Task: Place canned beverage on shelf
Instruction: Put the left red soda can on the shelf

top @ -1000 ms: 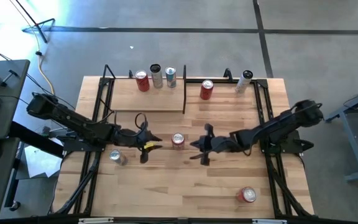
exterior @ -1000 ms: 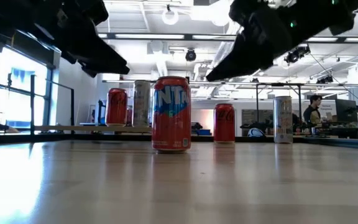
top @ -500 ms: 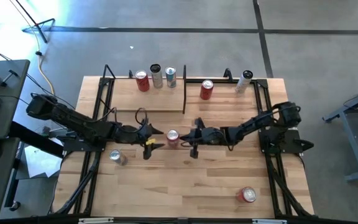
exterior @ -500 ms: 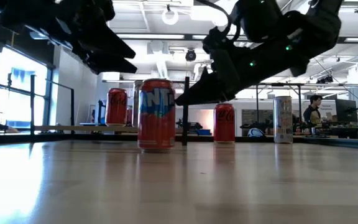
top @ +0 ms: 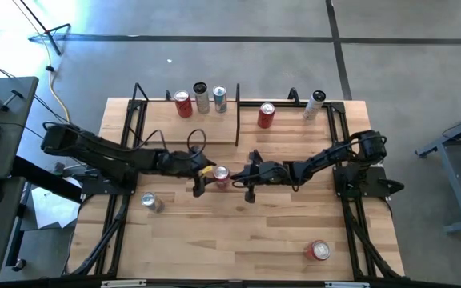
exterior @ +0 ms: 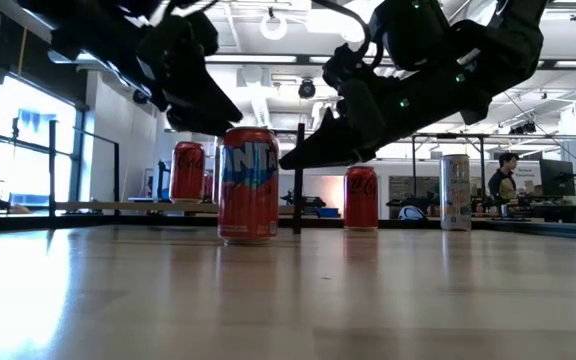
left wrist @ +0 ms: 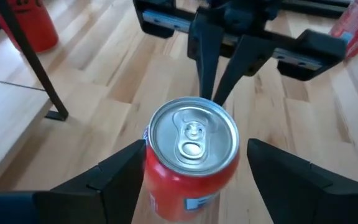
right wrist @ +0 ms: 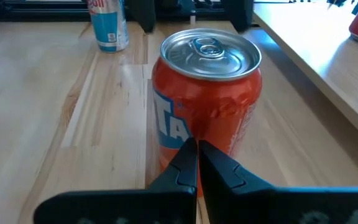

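The orange can [top: 221, 174] stands upright at frame centre in the high view, long axis vertical (tab up), just below the shelf [top: 166, 128] edge. The left gripper [top: 204, 178] straddles it, fingers spread, not clamped. The right gripper [top: 238, 178], fingers together, touches its other side. Bare surface [top: 238, 232] lies below.

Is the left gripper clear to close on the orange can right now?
Probably yes: the left gripper is open with a finger either side of the orange can. The shut right gripper is close against the can's far side, though.
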